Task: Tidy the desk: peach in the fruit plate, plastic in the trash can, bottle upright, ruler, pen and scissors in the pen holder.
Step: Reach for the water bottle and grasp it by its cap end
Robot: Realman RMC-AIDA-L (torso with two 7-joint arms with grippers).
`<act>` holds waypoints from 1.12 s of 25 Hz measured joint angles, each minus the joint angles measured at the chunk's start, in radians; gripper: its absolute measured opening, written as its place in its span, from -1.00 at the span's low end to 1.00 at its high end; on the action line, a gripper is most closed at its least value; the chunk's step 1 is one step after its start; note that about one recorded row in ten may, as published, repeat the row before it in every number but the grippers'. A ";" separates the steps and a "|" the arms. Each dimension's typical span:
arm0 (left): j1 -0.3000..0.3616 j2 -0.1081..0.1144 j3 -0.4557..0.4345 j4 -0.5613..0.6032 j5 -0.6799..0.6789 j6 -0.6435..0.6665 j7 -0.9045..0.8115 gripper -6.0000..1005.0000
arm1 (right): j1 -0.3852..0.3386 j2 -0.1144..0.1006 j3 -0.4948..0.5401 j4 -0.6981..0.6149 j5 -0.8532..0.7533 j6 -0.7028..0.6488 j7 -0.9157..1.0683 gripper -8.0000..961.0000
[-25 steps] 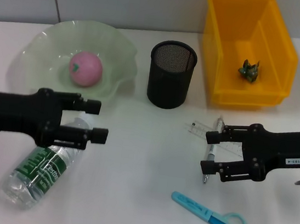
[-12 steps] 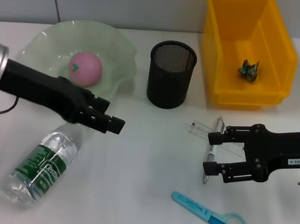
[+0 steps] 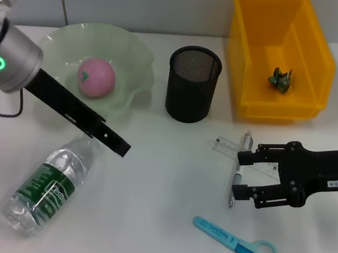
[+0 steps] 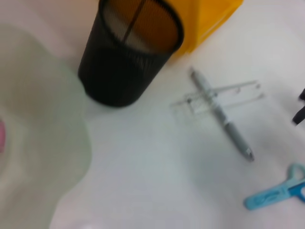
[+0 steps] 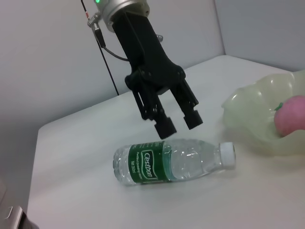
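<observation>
The clear bottle (image 3: 49, 185) with a green label lies on its side at the front left. My left gripper (image 3: 122, 150) hangs open just above its cap end, fingers angled down; the right wrist view shows this gripper (image 5: 180, 125) empty over the bottle (image 5: 171, 160). The pink peach (image 3: 96, 77) rests in the green fruit plate (image 3: 135, 75). Green crumpled plastic (image 3: 280, 79) lies in the yellow trash can (image 3: 253, 56). My right gripper (image 3: 241, 173) stands open, its fingertips over the pen (image 3: 232, 197), which crosses the clear ruler (image 3: 224, 146). The blue scissors (image 3: 237, 245) lie in front.
The black mesh pen holder (image 3: 192, 84) stands upright between the plate and the trash can. In the left wrist view the pen holder (image 4: 128, 52), ruler (image 4: 238, 90), pen (image 4: 228, 126) and scissors (image 4: 276, 193) show on the white table.
My left arm has swung round, so its gripper now slants down at the bottle's cap end instead of lying level across it. The right gripper has edged slightly right.
</observation>
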 joint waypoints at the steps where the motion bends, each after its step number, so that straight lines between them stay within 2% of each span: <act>1: -0.005 -0.001 0.014 0.000 0.009 -0.002 -0.011 0.53 | 0.000 0.000 0.000 -0.001 -0.002 -0.001 -0.001 0.61; 4: -0.016 -0.002 0.043 0.000 0.037 -0.012 -0.037 0.53 | 0.001 0.001 -0.001 -0.005 -0.017 -0.003 -0.002 0.61; 9: -0.048 -0.006 0.165 -0.010 0.121 -0.091 -0.116 0.53 | 0.001 0.002 -0.001 -0.014 -0.025 -0.004 -0.004 0.61; 28: -0.107 -0.008 0.194 -0.154 0.197 -0.218 -0.147 0.51 | -0.001 0.003 -0.001 -0.033 -0.035 -0.005 -0.001 0.61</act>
